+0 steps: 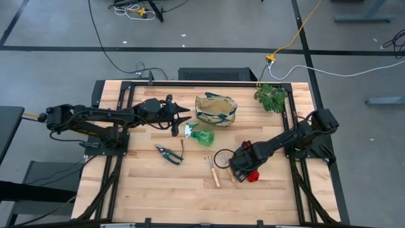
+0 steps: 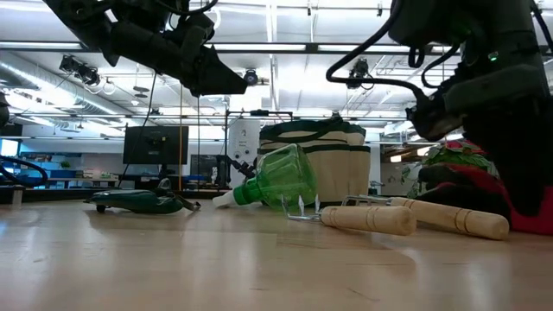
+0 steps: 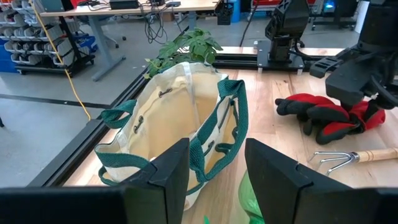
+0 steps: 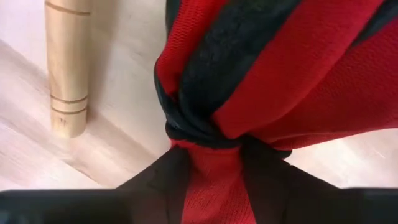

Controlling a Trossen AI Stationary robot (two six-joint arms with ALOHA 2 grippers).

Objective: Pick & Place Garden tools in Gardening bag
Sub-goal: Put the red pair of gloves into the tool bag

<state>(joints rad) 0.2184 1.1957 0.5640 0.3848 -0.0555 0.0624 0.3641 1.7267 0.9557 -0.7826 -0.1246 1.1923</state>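
The red-and-black gloves (image 4: 261, 68) lie on the table at the near right, with my right gripper (image 4: 211, 155) down on them from above and closing on their cloth. Two wooden-handled rakes (image 1: 213, 171) lie just left of them. The green spray bottle (image 1: 204, 136) lies on its side mid-table, and the dark shears (image 1: 169, 154) lie flat to its left. The beige gardening bag (image 1: 216, 109) stands open at the far middle. My left gripper (image 3: 214, 180) hovers open above the table, left of the bag and pointing at it. My right gripper pinches a bunched fold of the gloves' red and black cloth (image 4: 208, 134) between its two fingers. The fingers come from above, pointing down. The gloves rest on the table, and the cloth is gathered in where the fingers meet it.
A leafy green plant (image 1: 272, 97) lies at the far right corner. One rake handle (image 4: 67, 68) lies close beside the gloves. A black cable loop (image 1: 221, 158) sticks out from my right gripper, above the rakes. Bare wood spreads along the near edge and at the left.
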